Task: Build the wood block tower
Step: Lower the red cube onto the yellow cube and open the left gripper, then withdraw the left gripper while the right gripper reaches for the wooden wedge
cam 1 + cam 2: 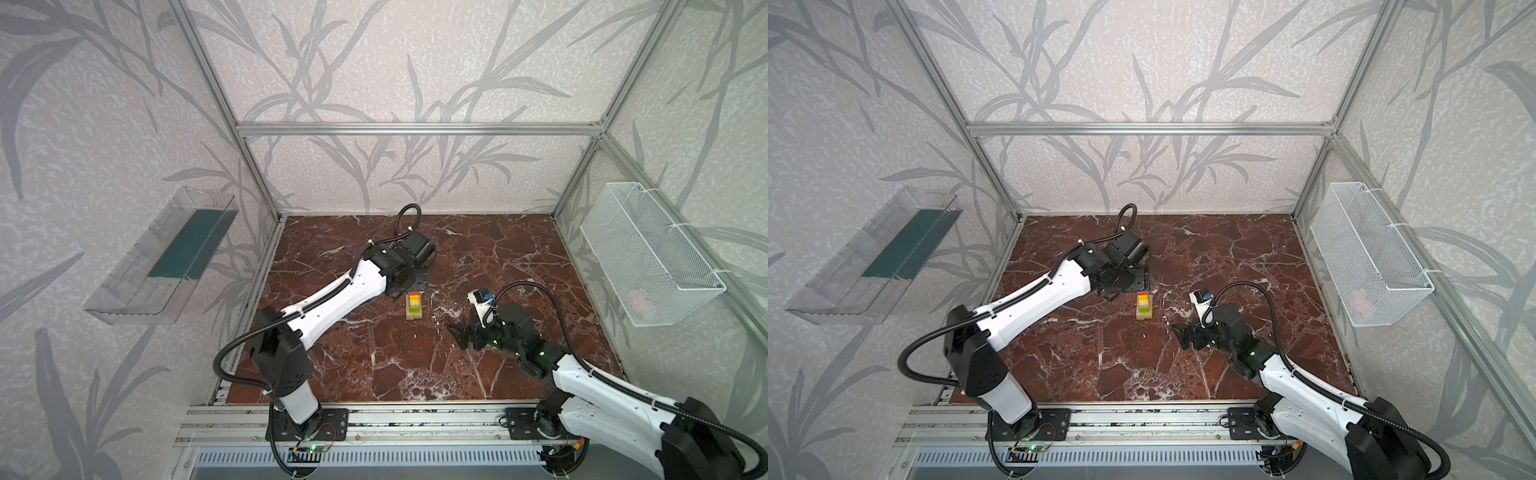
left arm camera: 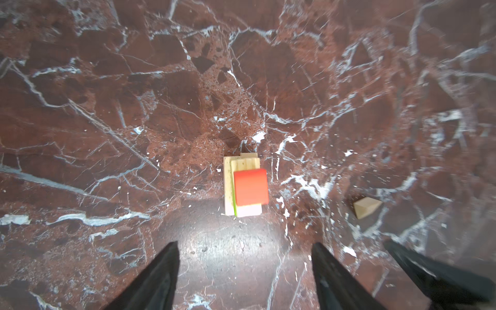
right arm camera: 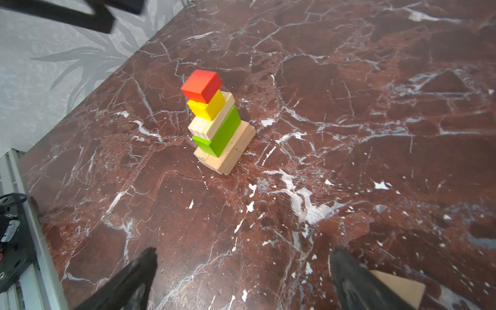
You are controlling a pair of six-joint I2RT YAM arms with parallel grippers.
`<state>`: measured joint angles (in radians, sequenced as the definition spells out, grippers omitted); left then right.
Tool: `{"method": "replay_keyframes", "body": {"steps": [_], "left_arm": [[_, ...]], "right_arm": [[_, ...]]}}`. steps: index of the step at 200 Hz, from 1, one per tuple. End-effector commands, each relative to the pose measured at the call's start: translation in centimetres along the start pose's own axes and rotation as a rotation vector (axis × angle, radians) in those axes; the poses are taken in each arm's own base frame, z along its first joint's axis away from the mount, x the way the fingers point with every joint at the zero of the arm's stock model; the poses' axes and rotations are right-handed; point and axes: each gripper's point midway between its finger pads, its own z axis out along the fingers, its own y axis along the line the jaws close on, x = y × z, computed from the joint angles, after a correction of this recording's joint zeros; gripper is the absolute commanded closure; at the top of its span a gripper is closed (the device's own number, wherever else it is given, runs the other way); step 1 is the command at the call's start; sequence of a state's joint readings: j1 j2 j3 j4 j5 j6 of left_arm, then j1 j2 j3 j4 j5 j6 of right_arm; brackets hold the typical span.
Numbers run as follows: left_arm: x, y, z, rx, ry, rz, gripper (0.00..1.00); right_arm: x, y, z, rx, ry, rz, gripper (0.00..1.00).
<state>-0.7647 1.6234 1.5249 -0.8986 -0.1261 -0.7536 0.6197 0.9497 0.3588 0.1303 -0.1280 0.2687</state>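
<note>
One block tower (image 3: 212, 120) stands free, just beyond the left end effector (image 2: 244, 243)

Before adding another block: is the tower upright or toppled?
Upright. The wood block tower stands stacked, red cube on top, layers slightly offset.

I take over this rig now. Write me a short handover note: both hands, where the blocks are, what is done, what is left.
Left hand: open, empty, above the wood block tower, clear of it.
Right hand: open, empty, right of the tower, beside a loose tan wedge on the table.
Tower, bottom to top: tan base, green bar, tan bar, yellow cube, red cube.
Done: these blocks stacked, standing free.
To do: probably the wedge on top; no other loose block in view.
</note>
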Motion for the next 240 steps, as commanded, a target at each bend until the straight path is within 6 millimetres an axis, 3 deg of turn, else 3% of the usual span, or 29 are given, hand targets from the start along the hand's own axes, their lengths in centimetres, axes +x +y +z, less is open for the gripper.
{"method": "replay_keyframes", "body": {"steps": [1, 47, 102, 146, 208, 240], "left_arm": [[0.4, 0.6, -1.6, 0.054, -0.057, 0.040, 0.17], [2.3, 3.0, -3.7, 0.140, -0.156, 0.064, 0.01], [4.8, 4.3, -4.4, 0.219, -0.178, 0.088, 0.00], [6.0, 5.4, -4.5, 0.243, -0.197, 0.075, 0.01], [6.9, 6.2, -4.3, 0.246, -0.198, 0.058, 0.01], [6.9, 6.3, -4.3, 0.242, -0.202, 0.060, 0.00]], "right_arm": [[-1.1, -1.7, -0.3, 0.107, 0.035, 0.069, 0.01], [-0.5, -5.2, 0.2, 0.283, 0.223, 0.170, 0.01], [0.4, -7.8, 1.4, 0.367, 0.386, 0.234, 0.00], [1.8, -9.3, 2.2, 0.425, 0.491, 0.223, 0.10], [3.9, -9.7, 3.2, 0.413, 0.572, 0.219, 0.18], [4.2, -8.6, 4.0, 0.328, 0.575, 0.204, 0.23]]}}
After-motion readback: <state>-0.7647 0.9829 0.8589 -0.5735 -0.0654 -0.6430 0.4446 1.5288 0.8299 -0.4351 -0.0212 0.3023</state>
